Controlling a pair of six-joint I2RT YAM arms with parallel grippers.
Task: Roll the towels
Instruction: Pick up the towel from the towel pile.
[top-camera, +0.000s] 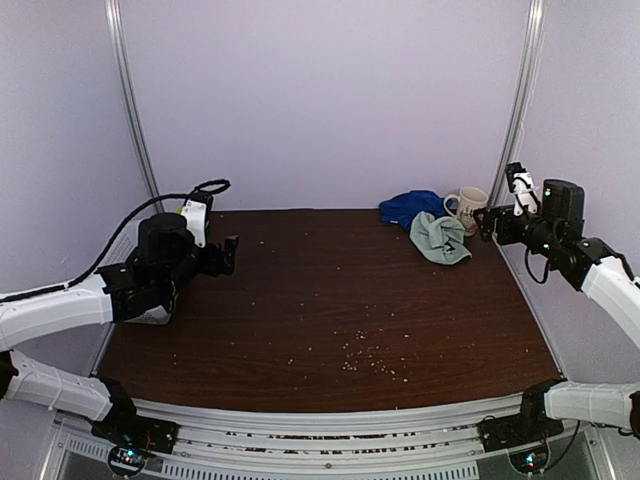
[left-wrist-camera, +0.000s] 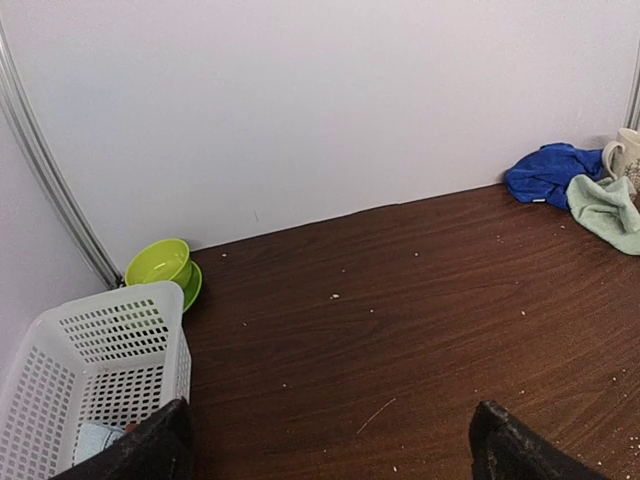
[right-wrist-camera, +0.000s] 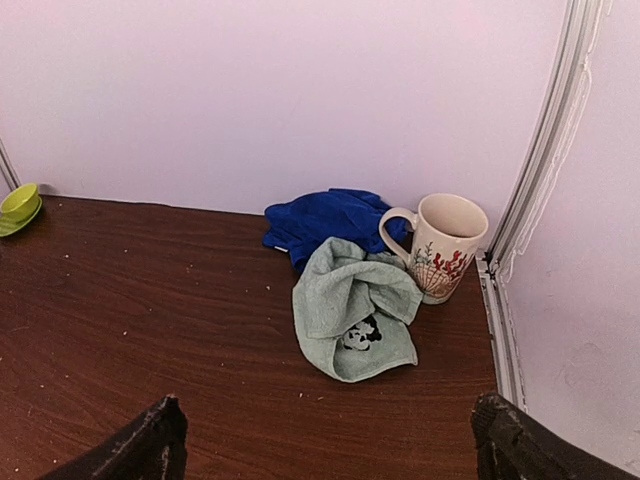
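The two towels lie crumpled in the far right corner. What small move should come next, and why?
Probably lower the open right tool toward the near edge of the mint-green towel. It lies crumpled in front of the blue towel, touching the patterned mug, and the right tool is nearest and empty. It likely needs pulling away from the mug before rolling.

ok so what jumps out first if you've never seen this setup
The crumpled heap in the far right corner of the dark wooden table: a royal blue towel bunched by the back wall, a mint-green towel in front of it, a white patterned mug beside them. On the left stand a white basket and, behind it, a lime-green bowl.
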